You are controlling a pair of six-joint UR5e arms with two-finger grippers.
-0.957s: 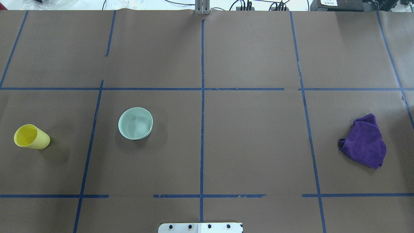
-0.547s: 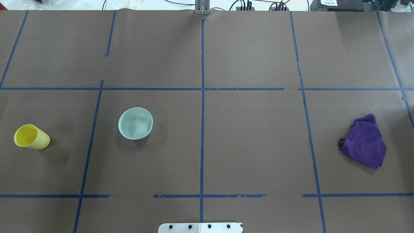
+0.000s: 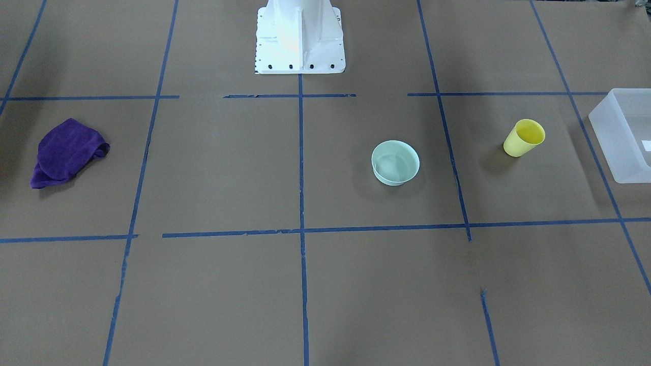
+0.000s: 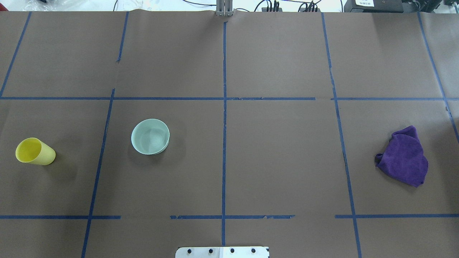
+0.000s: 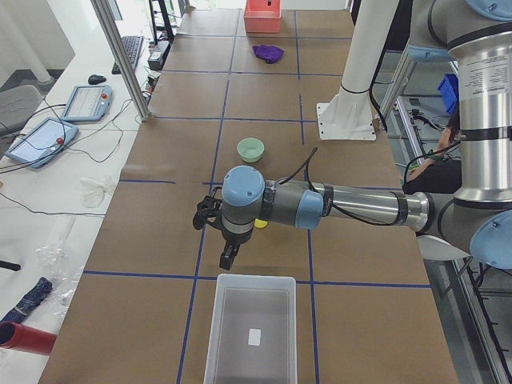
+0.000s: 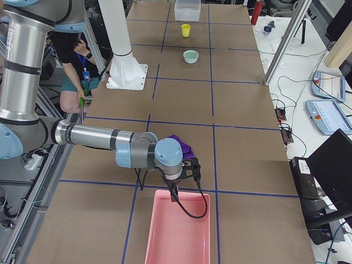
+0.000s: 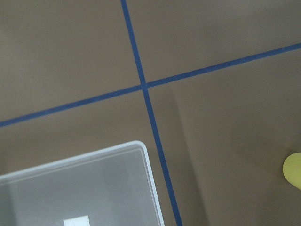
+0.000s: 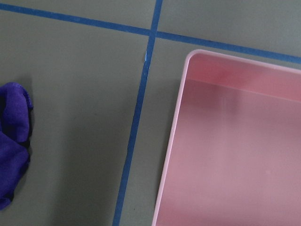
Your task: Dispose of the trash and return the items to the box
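Observation:
The yellow cup (image 4: pixel 35 152) stands at the table's left side, and the mint-green bowl (image 4: pixel 150 136) sits to its right. The translucent box (image 3: pixel 618 147) lies beyond the cup, outside the overhead view. In the exterior left view my left gripper (image 5: pixel 228 258) hangs between the cup and the box (image 5: pixel 250 278), near the box's rim. I cannot tell whether it is open or shut. In the exterior right view my right gripper (image 6: pixel 175 193) hangs over the far rim of a pink bin (image 6: pixel 155 220). I cannot tell its state either. Both hold nothing that I can see.
A crumpled purple cloth (image 4: pixel 403 156) lies at the table's right side, next to the pink bin (image 8: pixel 174 141). The robot's white base (image 3: pixel 299 38) stands at the middle of the near edge. Blue tape lines cross the brown table cover.

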